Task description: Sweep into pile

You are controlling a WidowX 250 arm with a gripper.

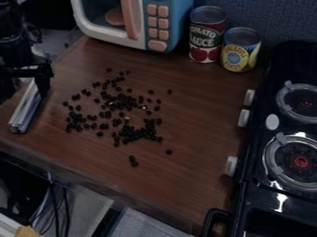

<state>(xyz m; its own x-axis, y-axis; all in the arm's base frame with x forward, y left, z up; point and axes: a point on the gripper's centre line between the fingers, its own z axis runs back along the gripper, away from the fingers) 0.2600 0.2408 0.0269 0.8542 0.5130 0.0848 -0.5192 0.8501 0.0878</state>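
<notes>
Dark beans scattered loosely on the table; claw well apart from the stove, beyond the beans.
Landmark: stove. Beans lie in an uneven spread, thicker in the patch nearer the table's front edge, a few strays toward the stove; broad strip of brown wood between them and it, another between beans and front edge. Arm hangs down at the table's side edge farthest from the stove; claw clamped on a pale ridged bar, held at a slant, apart from the beans, its lower end near the front edge. Yellow-labelled can near the stove's back part; red-labelled can just beside it, farther from the stove; toy microwave farther still.
</notes>
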